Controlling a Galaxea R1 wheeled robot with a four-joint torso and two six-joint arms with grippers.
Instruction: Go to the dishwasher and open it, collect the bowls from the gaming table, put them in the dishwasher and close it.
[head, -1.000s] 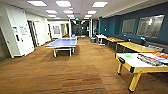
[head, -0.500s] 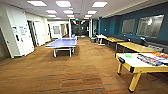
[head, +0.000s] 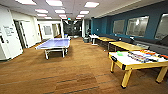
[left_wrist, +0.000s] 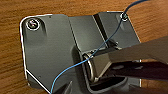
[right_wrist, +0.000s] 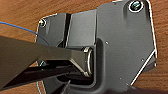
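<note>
We look down a long room with a brown wood-grain floor (head: 75, 72) and lit ceiling panels (head: 55, 3). A blue table-tennis table (head: 54, 43) stands to the left of the middle, near a white wall with doorways (head: 23, 32). Along the teal wall (head: 155, 17) on the right runs a row of yellow desks (head: 125, 45), and at the far end of that row stands a small white-topped desk (head: 94, 36), too distant for us to make out anything on it.

Nearest us on the right is a yellow-legged desk (head: 125, 65) with a pale top. On its far edge sits a small bright-green thing (head: 120, 53) that may be a bowl, though its shape is too blurred to be sure. Beside it, toward the wall, lies a mix of coloured items (head: 142, 56) we cannot identify.

Both wrist views look down past dark robot parts onto the floor, with a thin blue cable (left_wrist: 75, 66) crossing the left one. We cannot tell how the fingers of either arm stand.
</note>
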